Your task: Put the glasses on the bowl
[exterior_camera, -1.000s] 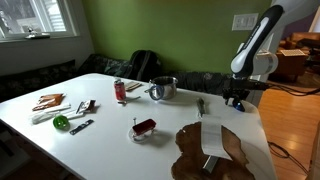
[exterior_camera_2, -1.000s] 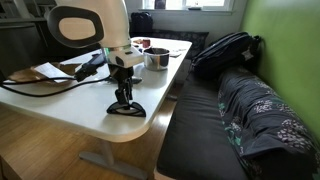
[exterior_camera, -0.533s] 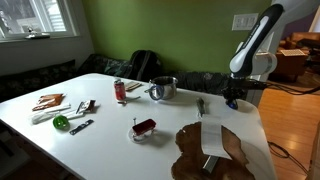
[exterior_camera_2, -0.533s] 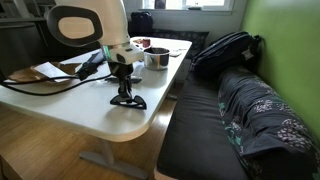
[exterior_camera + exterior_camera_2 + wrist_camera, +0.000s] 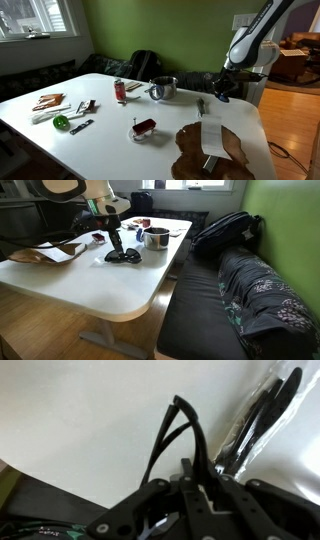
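Claw (image 5: 221,94) at the glasses (image 5: 143,127), holding them by a temple arm.

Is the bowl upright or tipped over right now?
Upright: in both exterior views the bowl stands on the table with its open rim facing up.

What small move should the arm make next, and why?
Probably move the claw across the table toward the bowl: the claw holds the glasses by a temple arm, and they hang over the table, not on the bowl.
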### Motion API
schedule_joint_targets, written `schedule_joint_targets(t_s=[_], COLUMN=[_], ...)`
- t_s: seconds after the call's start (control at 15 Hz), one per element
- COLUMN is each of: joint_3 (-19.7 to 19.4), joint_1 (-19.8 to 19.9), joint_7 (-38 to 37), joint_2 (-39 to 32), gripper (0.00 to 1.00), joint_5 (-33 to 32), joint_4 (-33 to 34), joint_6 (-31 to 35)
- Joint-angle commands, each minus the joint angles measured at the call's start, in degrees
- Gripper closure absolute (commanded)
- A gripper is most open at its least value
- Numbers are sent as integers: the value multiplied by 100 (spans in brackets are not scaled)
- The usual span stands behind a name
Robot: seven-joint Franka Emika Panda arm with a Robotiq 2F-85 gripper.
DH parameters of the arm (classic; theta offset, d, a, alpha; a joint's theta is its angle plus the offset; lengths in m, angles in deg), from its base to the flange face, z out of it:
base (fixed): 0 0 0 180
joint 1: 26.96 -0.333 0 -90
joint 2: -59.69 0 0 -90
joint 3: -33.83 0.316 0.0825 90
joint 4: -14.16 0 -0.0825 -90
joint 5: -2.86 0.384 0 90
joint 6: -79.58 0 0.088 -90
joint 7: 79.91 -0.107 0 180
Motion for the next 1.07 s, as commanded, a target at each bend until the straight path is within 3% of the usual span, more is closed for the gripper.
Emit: schedule_joint_targets(t_s=[0.0,0.07,0.2,0.4,0.67,0.73,0.87,1.0], joint_3=[-42,-45,762,922,1859,1554,1816,1831], joint_1=[-32,-20,147,-589,-999,-991,-1140,-1136], joint_7=[35,62,540,321,546,329,325,364], joint_2=[12,11,-206,-261,-694,-329,-488,-584], gripper=[86,96,96,96,96,86,86,86], joint_5=[17,14,224,-102,-16,-6,-3,-12], joint_4=[-14,-29,254,554,1262,909,1151,1234], joint_6=[-14,-14,262,316,444,287,324,335])
